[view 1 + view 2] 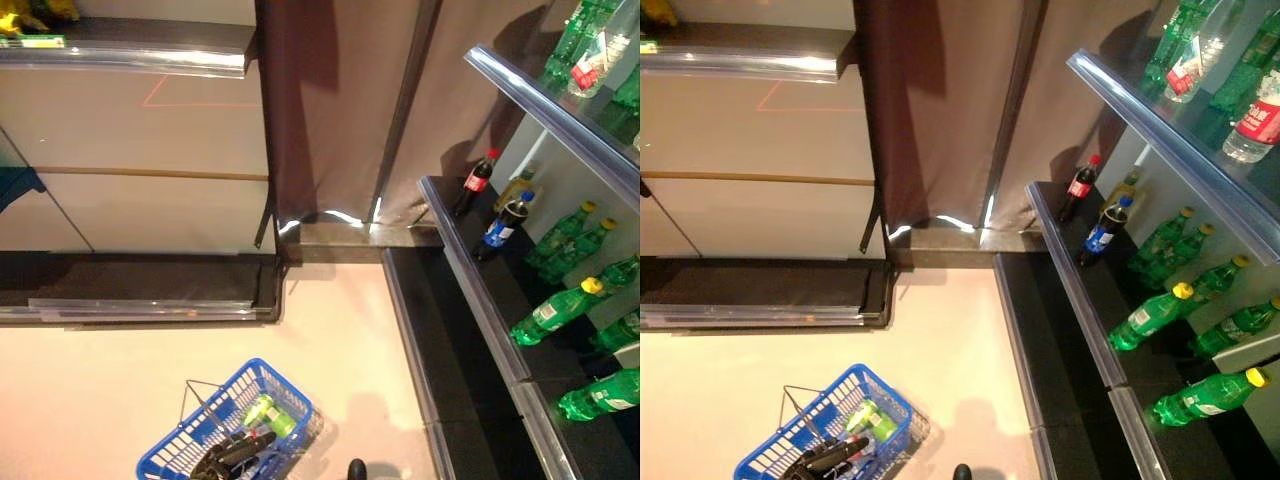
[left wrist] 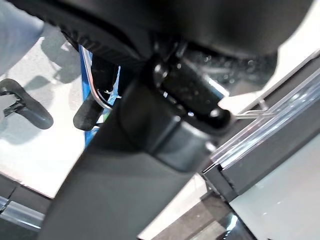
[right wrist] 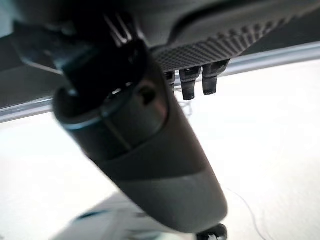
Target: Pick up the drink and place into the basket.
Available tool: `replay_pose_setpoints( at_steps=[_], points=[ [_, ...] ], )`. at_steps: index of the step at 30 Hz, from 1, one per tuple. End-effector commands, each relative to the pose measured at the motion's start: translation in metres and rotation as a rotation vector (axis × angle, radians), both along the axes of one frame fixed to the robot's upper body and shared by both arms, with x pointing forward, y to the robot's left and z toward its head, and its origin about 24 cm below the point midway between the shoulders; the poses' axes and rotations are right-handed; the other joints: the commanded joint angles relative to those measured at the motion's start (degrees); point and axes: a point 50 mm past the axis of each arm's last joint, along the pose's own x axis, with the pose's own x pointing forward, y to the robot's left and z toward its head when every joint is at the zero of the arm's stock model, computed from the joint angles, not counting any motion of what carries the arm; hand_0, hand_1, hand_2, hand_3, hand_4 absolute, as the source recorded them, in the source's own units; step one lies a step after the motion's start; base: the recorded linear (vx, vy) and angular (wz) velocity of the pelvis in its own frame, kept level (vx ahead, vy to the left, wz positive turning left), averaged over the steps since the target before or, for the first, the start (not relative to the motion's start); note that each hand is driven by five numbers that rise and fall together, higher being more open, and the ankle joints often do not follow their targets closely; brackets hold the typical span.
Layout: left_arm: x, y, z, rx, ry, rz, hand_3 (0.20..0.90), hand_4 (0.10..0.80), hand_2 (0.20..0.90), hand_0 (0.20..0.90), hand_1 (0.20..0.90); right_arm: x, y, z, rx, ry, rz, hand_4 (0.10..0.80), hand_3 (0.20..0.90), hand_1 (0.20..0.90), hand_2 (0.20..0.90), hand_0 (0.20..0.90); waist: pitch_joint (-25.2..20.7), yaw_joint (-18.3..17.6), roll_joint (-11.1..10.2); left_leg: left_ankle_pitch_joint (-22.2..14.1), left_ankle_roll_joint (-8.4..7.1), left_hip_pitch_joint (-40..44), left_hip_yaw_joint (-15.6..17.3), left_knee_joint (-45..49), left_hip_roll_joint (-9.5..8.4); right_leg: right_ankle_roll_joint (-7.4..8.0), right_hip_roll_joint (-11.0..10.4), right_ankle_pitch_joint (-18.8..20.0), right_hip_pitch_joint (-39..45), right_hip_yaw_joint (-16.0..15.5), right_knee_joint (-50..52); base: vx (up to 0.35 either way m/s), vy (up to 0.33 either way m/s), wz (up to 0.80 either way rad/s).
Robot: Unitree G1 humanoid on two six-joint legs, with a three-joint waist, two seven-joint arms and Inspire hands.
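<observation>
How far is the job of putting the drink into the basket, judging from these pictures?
It looks barely begun. A green drink bottle already lies inside the blue basket by the left hand. The left hand is at the basket's wire handle; whether it grips it is unclear. The right hand holds nothing that shows. More bottles stay on the shelf; one is still to be picked up and put into the basket.

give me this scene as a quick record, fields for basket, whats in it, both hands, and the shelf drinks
basket: blue basket by the left hand, lower left of the head views
contents: green drink lying inside
left hand: left hand dark, at the basket's wire handle; grip unclear
right hand: right hand over pale floor, holding nothing visible
shelf drinks: green bottles, a red-capped cola bottle and a blue-labelled bottle on the right shelves
</observation>
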Motion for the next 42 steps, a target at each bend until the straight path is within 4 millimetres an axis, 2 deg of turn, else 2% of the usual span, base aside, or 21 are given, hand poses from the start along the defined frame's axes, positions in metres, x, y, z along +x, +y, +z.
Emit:
replay_pose_setpoints(
  at_steps=[1,3,5,6,8,10,11,12,13,14,15,21,22,25,27,31,32,36,38,41,42],
  points=[
    [0.061,0.011,0.029,0.038,-0.323,-0.040,0.200,0.100,0.300,0.300,0.300,0.041,-0.023,0.010,-0.068,-0.117,0.024,0.800,0.900,0.900,0.900,0.900,-0.3,1.8,0.1,-4.0,-0.10,-5.6,-0.3,12.9,-3.56,1.13,-0.6,-4.6,3.4,2.6,4.9,0.002,0.048,-0.19],
    [0.057,0.012,0.029,0.033,-0.332,-0.004,0.200,0.100,0.300,0.300,0.300,0.054,-0.029,0.014,-0.078,-0.144,0.048,0.800,0.900,0.900,0.900,0.900,0.9,3.3,-0.6,-3.7,-0.40,-7.9,-7.3,19.9,-4.82,0.83,-1.1,-3.9,3.3,5.6,5.1,-0.024,0.099,-0.58],
    [0.056,0.012,0.029,0.027,-0.339,-0.009,0.200,0.100,0.300,0.300,0.300,0.060,-0.032,0.017,-0.077,-0.165,0.024,0.800,0.900,0.900,0.900,0.900,1.1,3.9,-0.8,-3.7,0.01,-8.8,-10.0,21.0,-5.99,0.91,-1.2,-3.5,2.5,7.4,5.3,-0.087,0.145,-1.42],
    [0.057,0.010,0.028,0.030,-0.335,-0.031,0.200,0.100,0.300,0.300,0.300,0.063,-0.033,0.018,-0.076,-0.195,-0.023,0.800,0.900,0.900,0.900,0.900,1.0,3.4,-0.9,-6.0,1.15,-8.0,-9.6,18.7,-7.14,1.87,-2.1,-2.1,1.4,8.7,4.8,-0.151,0.192,-1.92],
    [0.063,0.010,0.029,0.040,-0.325,-0.042,0.200,0.100,0.300,0.300,0.300,0.063,-0.033,0.018,-0.064,-0.226,-0.079,0.800,0.900,0.900,0.900,0.900,0.9,1.7,-0.6,-7.8,2.57,-6.1,-8.3,15.6,-7.75,3.67,-3.1,0.2,-1.8,10.7,4.9,-0.159,0.172,-1.64],
    [0.069,0.014,0.032,0.056,-0.331,-0.048,0.200,0.100,0.300,0.300,0.300,0.061,-0.035,0.018,-0.062,-0.237,-0.112,0.800,0.900,0.900,0.900,0.900,1.0,-0.3,-0.3,-8.6,3.05,-4.3,-8.0,13.2,-8.46,6.06,-4.4,4.4,-6.0,12.0,4.0,-0.139,0.123,-1.73],
    [0.071,0.016,0.034,0.057,-0.337,-0.025,0.200,0.100,0.300,0.300,0.300,0.057,-0.036,0.018,-0.060,-0.229,-0.107,0.800,0.900,0.900,0.900,0.900,1.3,-0.9,0.0,-8.7,2.84,-3.5,-7.5,12.3,-8.30,6.75,-5.1,6.0,-7.6,11.2,3.7,-0.172,0.137,-1.46],
    [0.072,0.022,0.036,0.059,-0.343,0.014,0.200,0.100,0.300,0.300,0.300,0.050,-0.038,0.017,-0.068,-0.206,-0.087,0.800,0.900,0.900,0.900,0.900,1.7,-1.2,0.3,-8.4,2.21,-2.5,-5.8,11.1,-7.62,7.44,-7.2,7.6,-9.7,7.6,4.2,-0.158,0.122,-0.97],
    [0.073,0.024,0.037,0.060,-0.347,0.022,0.200,0.100,0.300,0.300,0.300,0.048,-0.038,0.017,-0.072,-0.195,-0.086,0.800,0.900,0.900,0.900,0.900,2.0,-1.1,0.5,-8.3,1.99,-2.0,-5.1,10.6,-7.29,7.60,-7.8,8.0,-10.1,6.5,4.7,-0.253,0.130,-1.07],
    [0.074,0.028,0.039,0.060,-0.352,0.035,0.200,0.100,0.300,0.300,0.300,0.040,-0.038,0.016,-0.078,-0.168,-0.070,0.800,0.900,0.900,0.900,0.900,2.3,-0.7,0.8,-7.5,1.63,-1.6,-2.8,9.3,-6.36,7.98,-9.7,8.5,-10.7,3.7,7.2,-0.325,0.089,-1.67],
    [0.073,0.032,0.040,0.067,-0.347,0.049,0.200,0.100,0.300,0.300,0.300,0.034,-0.039,0.015,-0.082,-0.148,-0.080,0.800,0.900,0.900,0.900,0.900,2.5,-0.1,1.5,-6.3,1.70,-1.3,0.0,7.3,-5.09,7.85,-9.9,7.3,-10.0,2.4,10.9,-0.350,0.076,-1.72],
    [0.066,0.038,0.037,0.099,-0.319,0.068,0.200,0.100,0.300,0.300,0.300,0.033,-0.042,0.015,-0.081,-0.134,-0.091,0.800,0.900,0.900,0.900,0.900,0.9,1.0,2.7,-3.5,3.41,-3.3,4.6,4.9,-3.28,6.18,-9.3,3.8,-8.6,0.4,21.6,-0.276,-0.026,-1.20],
    [0.063,0.040,0.036,0.108,-0.311,0.089,0.200,0.100,0.300,0.300,0.300,0.036,-0.041,0.015,-0.084,-0.134,-0.081,0.800,0.900,0.900,0.900,0.900,0.1,1.6,2.6,-3.7,4.15,-3.9,4.9,4.9,-3.22,5.56,-9.5,3.3,-7.4,-0.1,22.8,-0.254,-0.153,-1.25],
    [0.059,0.044,0.036,0.122,-0.300,0.109,0.200,0.100,0.300,0.300,0.300,0.036,-0.036,0.013,-0.081,-0.119,-0.065,0.800,0.900,0.900,0.900,0.900,-1.2,3.0,1.8,-4.1,4.53,-4.5,6.0,5.1,-3.27,5.85,-12.1,4.4,-4.6,-2.1,20.9,-0.194,-0.253,-1.46],
    [0.059,0.048,0.037,0.131,-0.299,0.110,0.200,0.100,0.300,0.300,0.300,0.038,-0.032,0.012,-0.070,-0.124,-0.062,0.800,0.900,0.900,0.900,0.900,-1.7,3.9,1.0,-4.1,4.11,-4.1,8.0,4.9,-2.77,6.92,-14.6,6.1,-2.1,-4.1,18.3,-0.132,-0.321,-1.09],
    [0.063,0.053,0.041,0.149,-0.301,0.077,0.200,0.100,0.300,0.300,0.300,0.043,-0.026,0.011,-0.050,-0.137,-0.082,0.800,0.900,0.900,0.900,0.900,-2.6,4.6,-0.3,-3.6,2.54,-4.1,11.4,5.4,-0.22,8.07,-16.6,6.1,1.5,-6.3,13.2,-0.098,-0.379,-0.61],
    [0.063,0.054,0.042,0.153,-0.302,0.080,0.200,0.100,0.300,0.300,0.300,0.044,-0.026,0.011,-0.048,-0.138,-0.082,0.800,0.900,0.900,0.900,0.900,-2.6,4.7,-0.3,-3.2,1.94,-3.9,11.7,5.3,0.63,7.99,-16.4,5.7,2.1,-6.5,11.9,-0.090,-0.455,-0.62],
    [0.065,0.056,0.045,0.159,-0.317,0.103,0.200,0.100,0.300,0.300,0.300,0.055,-0.020,0.011,-0.027,-0.132,-0.003,0.800,0.900,0.900,0.900,0.900,-2.1,5.1,0.1,-1.2,-1.73,-4.9,13.2,8.2,7.68,7.15,-12.8,-2.0,3.0,-8.4,7.9,-0.109,-0.498,-0.30],
    [0.066,0.054,0.045,0.143,-0.328,0.129,0.200,0.100,0.300,0.300,0.300,0.059,-0.021,0.012,-0.026,-0.130,0.031,0.800,0.900,0.900,0.900,0.900,-1.6,5.5,0.5,-0.6,-2.74,-5.6,12.0,9.1,8.67,6.49,-11.4,-3.3,3.5,-7.9,6.9,-0.088,-0.241,-0.41],
    [0.065,0.043,0.040,0.097,-0.338,0.171,0.200,0.100,0.300,0.300,0.300,0.076,-0.024,0.017,-0.043,-0.137,0.079,0.800,0.900,0.900,0.900,0.900,-1.2,7.0,0.7,-0.8,-3.24,-7.2,6.6,9.8,7.57,5.56,-10.3,-3.8,3.4,-6.5,5.1,-0.046,-0.154,-0.71],
    [0.065,0.039,0.039,0.085,-0.332,0.158,0.200,0.100,0.300,0.300,0.300,0.075,-0.025,0.017,-0.051,-0.136,0.058,0.800,0.900,0.900,0.900,0.900,-1.2,6.9,1.0,-0.4,-3.45,-7.1,6.9,9.5,7.86,5.31,-10.3,-4.0,3.4,-6.6,5.3,0.007,-0.069,-0.90]
  ],
)
